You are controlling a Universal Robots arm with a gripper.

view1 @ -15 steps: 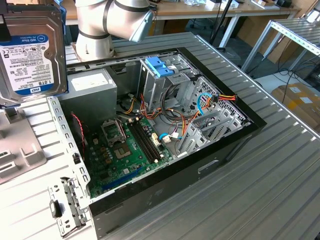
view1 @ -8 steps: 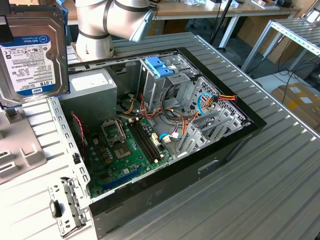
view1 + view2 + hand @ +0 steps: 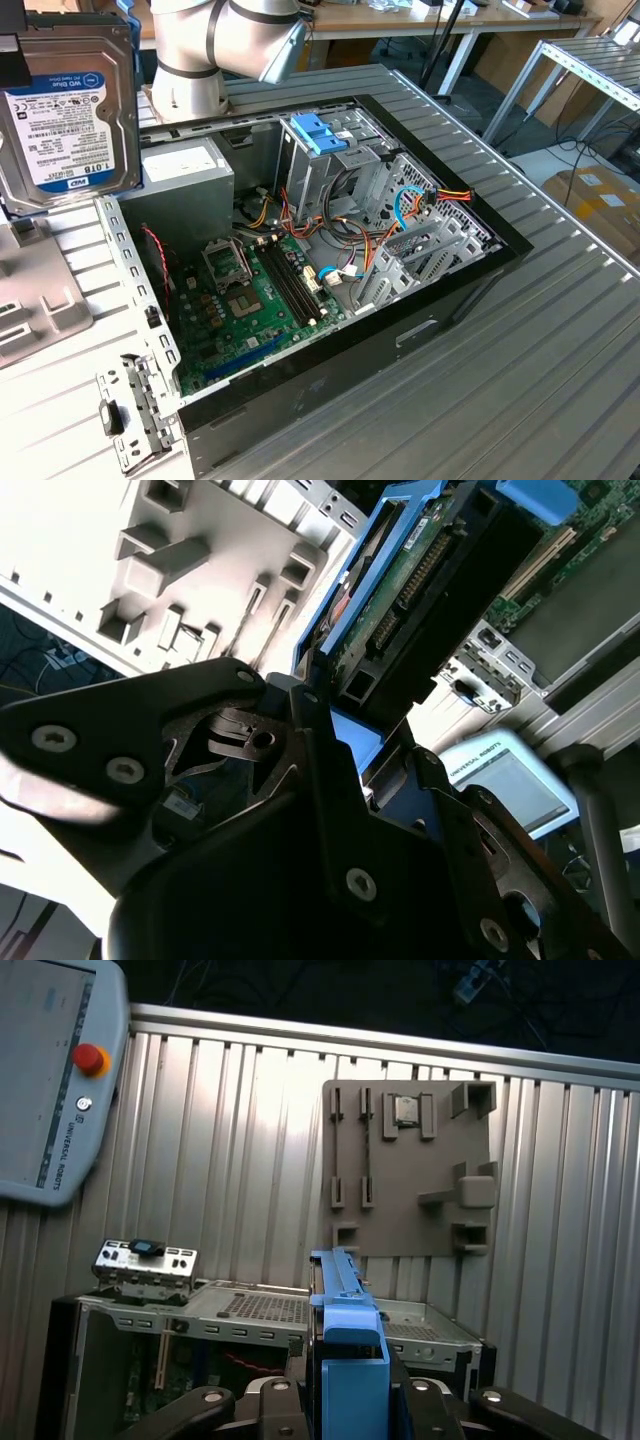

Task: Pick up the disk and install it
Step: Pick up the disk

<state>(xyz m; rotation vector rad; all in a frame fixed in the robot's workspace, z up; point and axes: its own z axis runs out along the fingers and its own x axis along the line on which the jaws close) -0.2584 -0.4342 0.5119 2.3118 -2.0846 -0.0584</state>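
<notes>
Disk hangs up in the air over the worktop's side at the exterior view's left, well apart from the open case, gripper clamped tight on its blue rails. Worry: those plastic rails could slip in the grip, or snag the loose cables by the bay. Label's white and blue with print; pendant has lettering too.

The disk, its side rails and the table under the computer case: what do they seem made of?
The disk: grey metal body, dull, cast-looking, under a white-and-blue label, likely paper. The side rails: bright blue plastic, smooth and moulded. The table: probably metal, pale grey ribbed sheets with a soft sheen.
</notes>
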